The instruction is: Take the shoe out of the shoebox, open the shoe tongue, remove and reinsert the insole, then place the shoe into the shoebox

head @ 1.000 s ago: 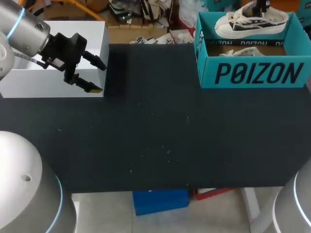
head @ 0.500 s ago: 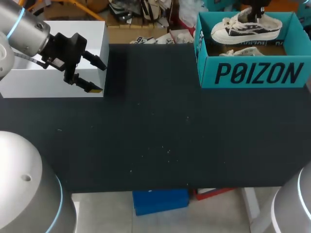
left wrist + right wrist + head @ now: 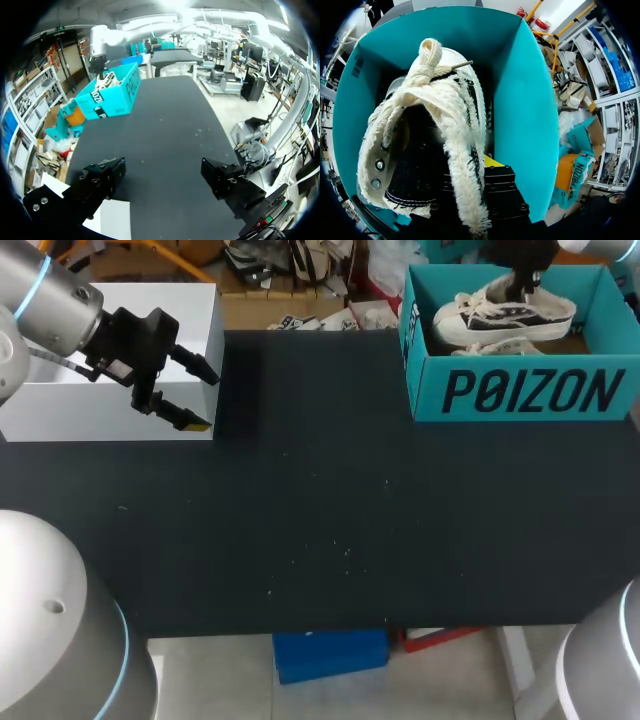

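Note:
A white low-top shoe [image 3: 503,312] with black side panels and frayed edges hangs inside the teal shoebox [image 3: 520,390] at the table's far right. My right gripper [image 3: 522,282] is shut on its collar from above. In the right wrist view the shoe [image 3: 427,135] fills the space ahead of the gripper [image 3: 479,167], toe pointing away, with the box walls [image 3: 530,110] around it. A second shoe [image 3: 500,346] lies on the box floor beneath it. My left gripper [image 3: 190,395] stands open at the far left, nothing between its fingers [image 3: 102,180]; it sees the shoebox [image 3: 107,97] across the table.
A white box [image 3: 110,370] sits at the table's back left, under and beside my left gripper. The black tabletop [image 3: 330,500] stretches between the two arms.
My right gripper has lowered the shoe into the shoebox and shifted it slightly left. The left arm has not moved.

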